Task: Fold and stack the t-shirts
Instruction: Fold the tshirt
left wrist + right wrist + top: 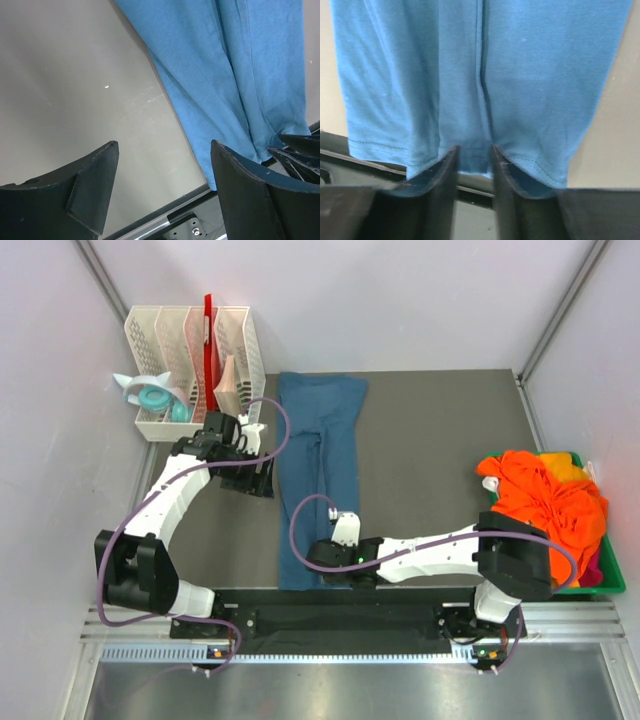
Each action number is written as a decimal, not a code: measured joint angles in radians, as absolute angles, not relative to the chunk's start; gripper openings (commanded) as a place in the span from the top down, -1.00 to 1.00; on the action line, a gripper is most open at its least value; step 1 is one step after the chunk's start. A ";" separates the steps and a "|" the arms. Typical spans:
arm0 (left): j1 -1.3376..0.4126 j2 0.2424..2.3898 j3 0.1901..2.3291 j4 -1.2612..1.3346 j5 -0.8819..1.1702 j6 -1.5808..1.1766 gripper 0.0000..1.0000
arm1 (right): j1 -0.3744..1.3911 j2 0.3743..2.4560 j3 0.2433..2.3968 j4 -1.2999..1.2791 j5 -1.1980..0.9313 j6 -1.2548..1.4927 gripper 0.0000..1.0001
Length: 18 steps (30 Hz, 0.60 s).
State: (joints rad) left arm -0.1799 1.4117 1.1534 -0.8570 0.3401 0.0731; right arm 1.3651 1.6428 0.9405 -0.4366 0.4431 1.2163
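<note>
While the teal-blue t-shirt (320, 470) is lying on the table (430, 440) as a long narrow strip, its long axis running straight away from the arms' bases toward the far edge, the right gripper (474, 152) is sitting at the strip's near end. That is the relation the coming fold is turning on: the cloth is stretching away ahead of those jaws, so, by my reading, lifting the near hem (375, 147) and carrying it toward the far end would be halving the strip. The right jaws are standing only a slim gap apart, straddling the hem at the centre crease, with blue cloth showing in the gap; whether they are pinching it I cannot tell. The left gripper (164, 147) is hovering partway up the strip on its left side, jaws spread wide and holding nothing, with bare table lying between them and the shirt's edge showing just past the finger (250, 190) on the right of that wrist view. The right arm is therefore sitting nearer the hem, while the left is looking better placed for the strip's middle. The orange t-shirts (545, 500) are waiting in a heap in the green bin (612, 585) at the table's right side, well apart from both grippers, so the stacking is looking far from done.
</note>
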 measured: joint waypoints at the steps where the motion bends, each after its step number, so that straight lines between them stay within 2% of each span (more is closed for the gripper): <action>1: -0.180 1.412 1.153 -0.857 0.340 0.073 -0.57 | 1.365 1.643 0.941 -0.434 0.442 1.217 0.66; 4: -0.179 1.412 1.153 -0.857 0.340 0.073 -0.57 | 1.365 1.643 0.939 -0.429 0.441 1.221 1.00; 10: -0.180 1.412 1.150 -0.856 0.340 0.073 -0.57 | 1.372 1.645 0.950 -0.457 0.457 1.207 1.00; 18: -0.180 1.412 1.150 -0.855 0.340 0.073 -0.57 | 1.384 1.695 1.115 -0.478 0.479 1.121 1.00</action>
State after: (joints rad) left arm -0.1799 1.4117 1.1496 -0.8551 0.3401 0.0727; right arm 1.3838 1.6947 1.1152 -0.4778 0.4789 1.1213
